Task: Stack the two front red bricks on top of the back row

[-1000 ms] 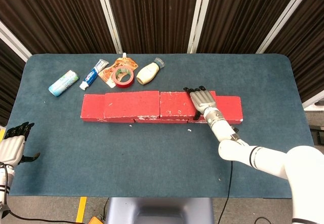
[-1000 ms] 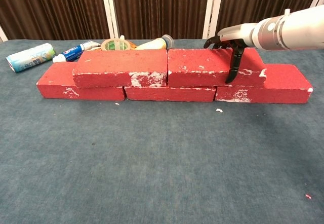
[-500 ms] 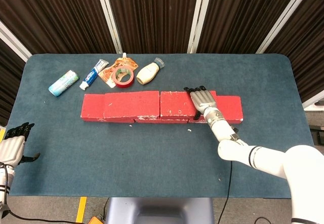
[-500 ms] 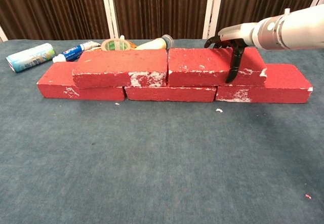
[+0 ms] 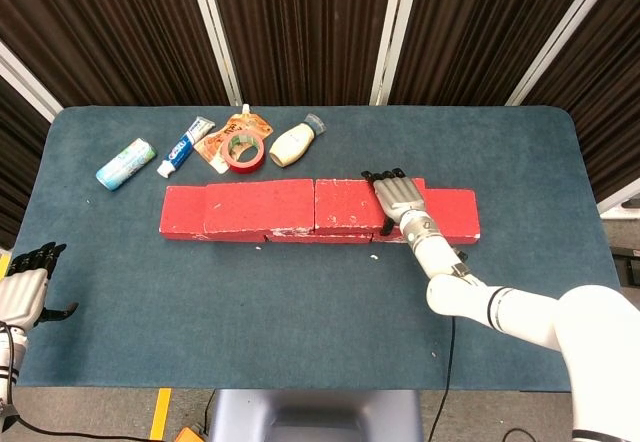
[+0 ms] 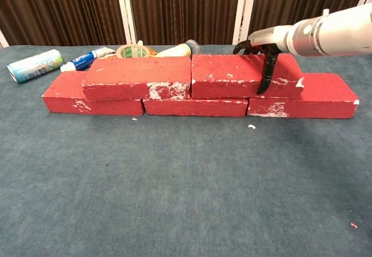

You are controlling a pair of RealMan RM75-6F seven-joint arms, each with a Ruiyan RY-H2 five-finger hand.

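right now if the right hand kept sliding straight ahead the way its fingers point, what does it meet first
The right hand lies on the upper right brick, fingers pointing to the table's far side. Past the brick's back edge, only bare table shows; the bottle sits off to the left. Depth is uncertain.

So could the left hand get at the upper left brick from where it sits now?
Probably yes, with a long reach. The left hand sits off the table's near-left edge, fingers apart, holding nothing. Bare cloth lies between it and the upper left brick; the right hand rests on the other upper brick.
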